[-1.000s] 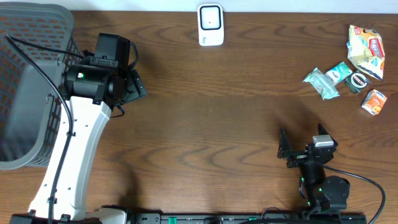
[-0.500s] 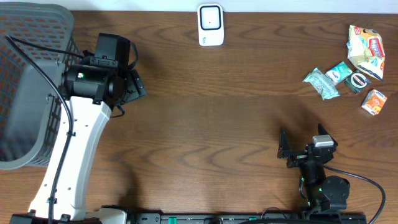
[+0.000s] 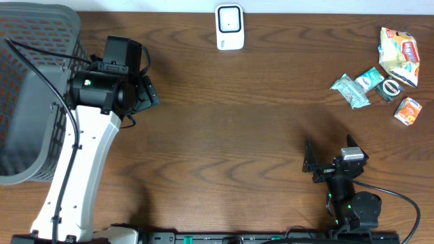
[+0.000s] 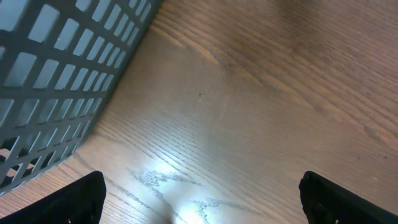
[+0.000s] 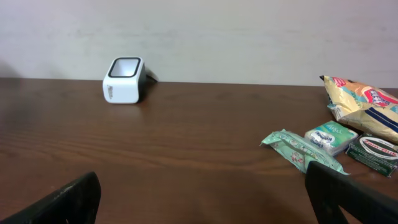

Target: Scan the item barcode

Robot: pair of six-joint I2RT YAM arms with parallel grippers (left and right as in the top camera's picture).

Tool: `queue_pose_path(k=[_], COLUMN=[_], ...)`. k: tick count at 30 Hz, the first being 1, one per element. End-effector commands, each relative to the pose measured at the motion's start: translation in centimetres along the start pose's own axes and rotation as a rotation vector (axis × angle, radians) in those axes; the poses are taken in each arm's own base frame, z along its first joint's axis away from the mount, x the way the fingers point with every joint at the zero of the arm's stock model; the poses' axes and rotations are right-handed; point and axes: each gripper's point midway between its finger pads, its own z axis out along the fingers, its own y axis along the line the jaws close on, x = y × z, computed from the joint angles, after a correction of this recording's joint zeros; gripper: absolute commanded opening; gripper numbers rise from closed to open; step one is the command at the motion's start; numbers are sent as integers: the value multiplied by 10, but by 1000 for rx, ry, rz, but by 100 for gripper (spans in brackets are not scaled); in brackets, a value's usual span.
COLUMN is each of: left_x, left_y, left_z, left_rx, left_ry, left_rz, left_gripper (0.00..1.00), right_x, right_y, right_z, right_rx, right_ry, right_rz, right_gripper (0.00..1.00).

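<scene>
Both the left pincer [image 4: 202, 205], beside the basket [image 3: 41, 27] left of the scanner [image 3: 230, 27], and the right pincer [image 5: 202, 199], facing the scanner, gape empty, since the packets [image 3: 350, 90] lie unpicked on the bench [image 3: 237, 135] right of it.

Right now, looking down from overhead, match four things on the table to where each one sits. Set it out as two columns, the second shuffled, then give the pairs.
Things:
1. white barcode scanner
2. grey mesh basket
3. yellow snack bag
4. small orange carton

Places:
A. left end of the table
B. right end, about halfway down the table
C. middle of the far edge
D. far right corner

Pairs: 1-C, 2-A, 3-D, 4-B.
</scene>
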Motion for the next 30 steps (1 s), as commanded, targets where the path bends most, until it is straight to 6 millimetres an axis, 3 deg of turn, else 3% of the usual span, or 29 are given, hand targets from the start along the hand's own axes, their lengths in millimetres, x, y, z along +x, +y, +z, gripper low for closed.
queue_pose_path(k=[1, 30], left_x=[-3, 4], left_y=[9, 44], left_z=[-18, -118], left_rx=[15, 185], left_ry=[-53, -332], left_rz=[-29, -121], left_gripper=[98, 98], right_x=[0, 0], right_y=[1, 1], right_z=[0, 0], right_rx=[-1, -1], right_ry=[0, -1], right_rz=[17, 17], right_gripper=[99, 99])
